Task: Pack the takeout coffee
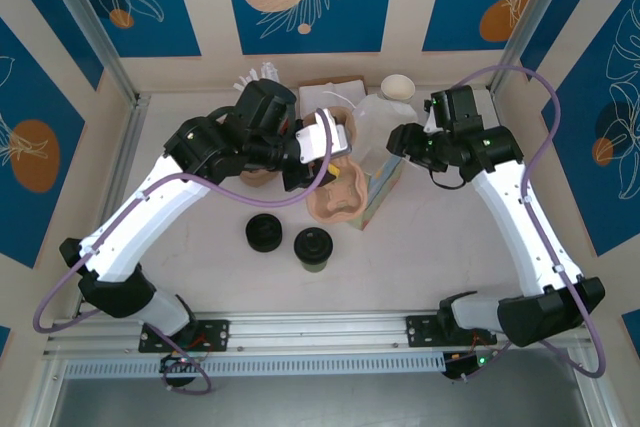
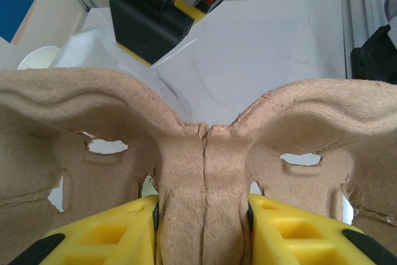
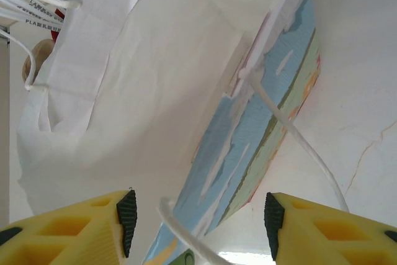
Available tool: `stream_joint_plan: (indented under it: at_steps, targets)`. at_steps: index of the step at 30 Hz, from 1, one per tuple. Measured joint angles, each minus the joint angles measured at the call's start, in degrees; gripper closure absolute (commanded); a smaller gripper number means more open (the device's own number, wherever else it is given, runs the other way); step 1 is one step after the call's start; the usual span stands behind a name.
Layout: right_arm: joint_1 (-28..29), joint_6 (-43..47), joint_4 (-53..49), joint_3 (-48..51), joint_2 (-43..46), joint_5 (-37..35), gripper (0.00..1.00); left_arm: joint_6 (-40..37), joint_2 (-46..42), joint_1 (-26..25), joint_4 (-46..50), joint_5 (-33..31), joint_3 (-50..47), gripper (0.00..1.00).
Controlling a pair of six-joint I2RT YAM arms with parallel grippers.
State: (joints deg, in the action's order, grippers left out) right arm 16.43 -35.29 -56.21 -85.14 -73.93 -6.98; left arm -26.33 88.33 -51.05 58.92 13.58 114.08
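Left pincer (image 2: pixel 203 210) tight on curved ridge of rough moulded-pulp carrier (image 2: pixel 310 122)

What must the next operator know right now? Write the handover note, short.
Left gripper: shut on the centre ridge of the pulp cup carrier, beside the paper bag.
Right gripper: open at the bag's mouth, with the white handle running between its fingers.
Takeout coffee: lidded, standing on the table in front of the carrier, with neither gripper touching it.
Done: nothing packed yet.
Left: carrier into the bag, then probably the coffee into the carrier.
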Motion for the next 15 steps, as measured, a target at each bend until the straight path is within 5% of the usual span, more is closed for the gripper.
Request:
stream_joint_plan:
  at_steps: [8,12,15]
  targets:
    - [-0.72,0.61,0.48,-0.02,-5.05,2.78,0.51,1.18,0.00,0.00,-1.77,2.99,0.22,0.63]
    - [-1.20,1.73,0.48,-0.09,-5.49,3.98,0.76,2.01,0.31,0.00,-2.78,4.33,0.87,0.64]
    - [-1.70,2.54,0.37,-0.61,-5.46,4.61,0.84,2.54,0.79,0.00,-3.67,5.49,1.49,0.63]
